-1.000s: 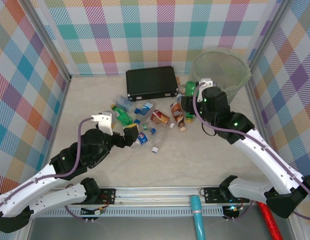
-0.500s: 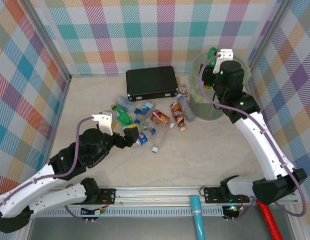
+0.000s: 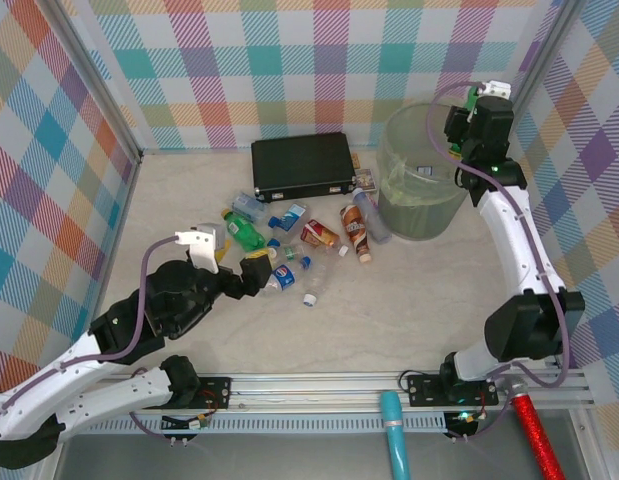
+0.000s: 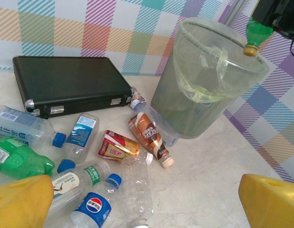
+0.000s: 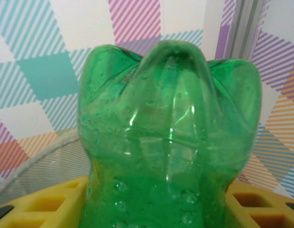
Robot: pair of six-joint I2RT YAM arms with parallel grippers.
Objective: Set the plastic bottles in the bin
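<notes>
Checked walls (image 3: pixel 289 70) in many colours stand around a pale table (image 3: pixel 389 320). From above I count about ten plastic bottles (image 3: pixel 289 245) lying in a heap near the middle of it, just in front of the black case (image 3: pixel 302 165) at 12 o'clock. The bin (image 3: pixel 419 215) stands at 2 o'clock, and my right gripper (image 3: pixel 473 104) hangs over its rim, at 1 o'clock of the bin, squeezing a green bottle (image 3: pixel 470 95). My left gripper (image 3: pixel 257 275) sits at 8 o'clock of the heap, high above the nearest bottles, with its jaws spread wide and nothing in them. Something small shows inside the bin, but I cannot tell what it is. From the left wrist I see two yellow fingers (image 4: pixel 23 197) far apart at the bottom, and bottles with blue, red and brown labels lie on the table between them and the case. At 1 o'clock the green bottle hangs cap down, just above the bin's rim. From the right wrist the green bottle's bumpy bottom is close up, held tight between yellow pads (image 5: pixel 260 199), and a bit of the bin's rim curves by at 8 o'clock. I think the job is only started: one bottle is ready to drop in, and the whole heap is left to do.
</notes>
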